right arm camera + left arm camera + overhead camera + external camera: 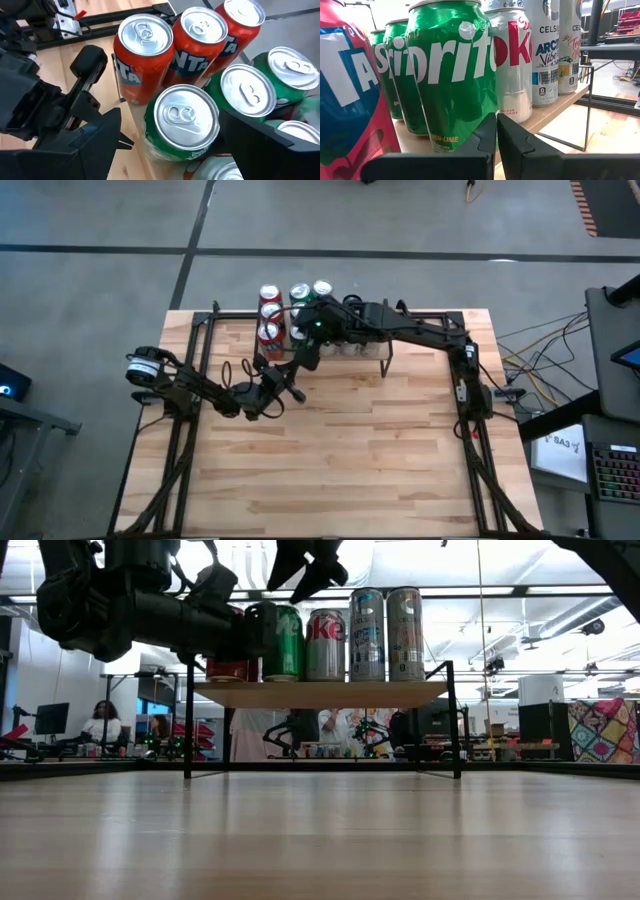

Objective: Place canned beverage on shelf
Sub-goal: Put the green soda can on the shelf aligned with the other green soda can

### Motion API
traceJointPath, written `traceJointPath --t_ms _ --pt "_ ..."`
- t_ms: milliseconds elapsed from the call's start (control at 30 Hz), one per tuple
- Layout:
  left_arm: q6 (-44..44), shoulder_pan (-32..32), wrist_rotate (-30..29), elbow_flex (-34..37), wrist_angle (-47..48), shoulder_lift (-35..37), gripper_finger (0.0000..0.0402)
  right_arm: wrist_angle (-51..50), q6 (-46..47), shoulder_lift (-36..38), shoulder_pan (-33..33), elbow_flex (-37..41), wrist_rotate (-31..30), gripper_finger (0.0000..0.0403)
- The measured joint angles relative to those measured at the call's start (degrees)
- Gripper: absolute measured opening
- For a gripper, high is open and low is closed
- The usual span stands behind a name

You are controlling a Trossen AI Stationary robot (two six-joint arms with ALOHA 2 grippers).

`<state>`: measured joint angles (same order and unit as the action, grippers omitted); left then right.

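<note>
The shelf (320,693) stands at the far edge of the desk (340,460), its light board raised on thin black legs, and it carries a crowd of cans. In the low view a green Sprite can (283,642), a silver Diet Coke can (326,644) and two tall Celsius cans (367,635) stand upright in a row along its front, while a red can at the row's end is mostly hidden behind the dark arm crossing the picture. The right claw (170,135) hangs spread over the shelf, one finger to each side of a green Sprite can (182,125) without clearly touching it; its finger tips are in view. Beside that can stand three orange Fanta cans (142,57) and further green cans, some only partly in view. The left claw (496,137) is pressed together and empty, just in front of the shelf edge, close to the Sprite can (452,75) at the row's front; whether it touches the can cannot be told. From above, the right arm covers much of the shelf, so the cans beneath it are hard to count.
</note>
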<state>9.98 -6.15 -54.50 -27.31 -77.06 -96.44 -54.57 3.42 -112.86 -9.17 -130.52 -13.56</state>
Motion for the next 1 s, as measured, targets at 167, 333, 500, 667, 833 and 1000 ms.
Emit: traceJointPath --t_ms 167,333,500,667,833,1000 --pt "0.2 -0.97 -0.02 0.0 0.0 0.28 0.0 -0.04 -0.28 1.16 0.02 0.0 0.0 0.032" --pt "8.24 -9.38 -2.53 0.1 -0.4 3.77 0.0 -1.54 0.12 3.61 0.96 0.0 0.1 0.032" --pt "24.47 -19.51 -6.73 0.11 -5.0 11.82 0.0 -4.28 0.48 6.49 3.57 0.0 0.46 0.032" --pt "36.86 -26.71 -6.38 -0.24 -4.96 23.3 0.0 -7.77 1.1 9.29 7.78 0.0 0.46 0.0317" --pt "38.4 -29.58 -6.47 -1.15 7.78 32.95 0.0 -11.51 1.25 10.55 12.96 0.07 -0.03 0.03" --pt "28.05 -29.48 -6.0 -6.61 31.95 37.36 0.0 -14.06 0.57 10.87 18.7 0.19 -1.87 0.028"
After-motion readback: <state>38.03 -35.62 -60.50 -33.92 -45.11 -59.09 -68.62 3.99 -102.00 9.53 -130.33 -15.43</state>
